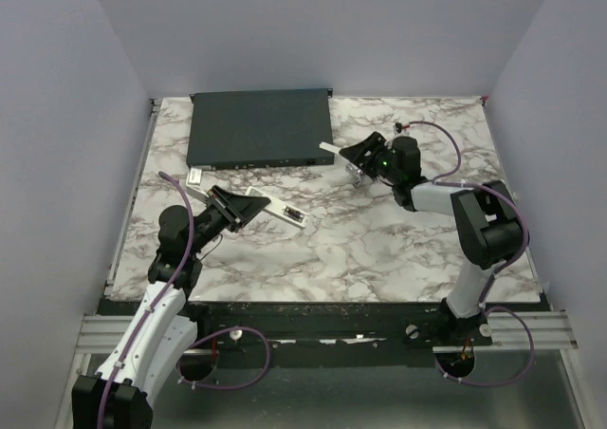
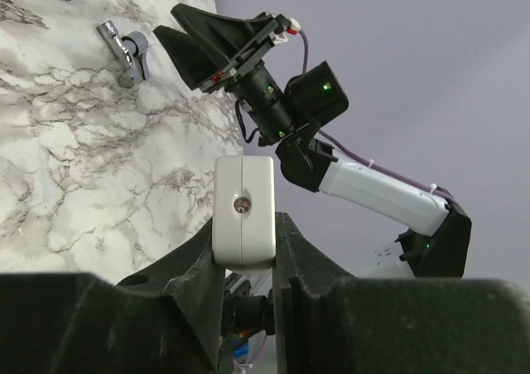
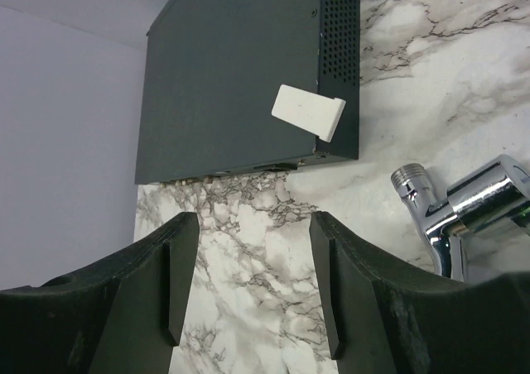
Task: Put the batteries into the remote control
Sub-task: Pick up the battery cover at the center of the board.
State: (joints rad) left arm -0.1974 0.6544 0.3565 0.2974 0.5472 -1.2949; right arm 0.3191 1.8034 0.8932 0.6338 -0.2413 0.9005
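The remote control (image 1: 292, 214), a slim white bar with an open battery compartment near its right end, is held well above the marble by my left gripper (image 1: 247, 205). In the left wrist view its white end (image 2: 244, 213) sits clamped between the two black fingers (image 2: 302, 258). My right gripper (image 3: 252, 225) is open over bare marble with nothing between its fingers. It hovers near the dark box's right front corner (image 1: 363, 154). A small white cover piece (image 3: 308, 111) leans on that corner. Batteries show in the remote's open compartment.
A large flat dark-grey box (image 1: 261, 127) lies at the back of the marble table (image 1: 379, 249). A chrome fitting (image 3: 464, 213) lies just right of my right gripper. A small white piece (image 1: 194, 176) is mounted on my left wrist.
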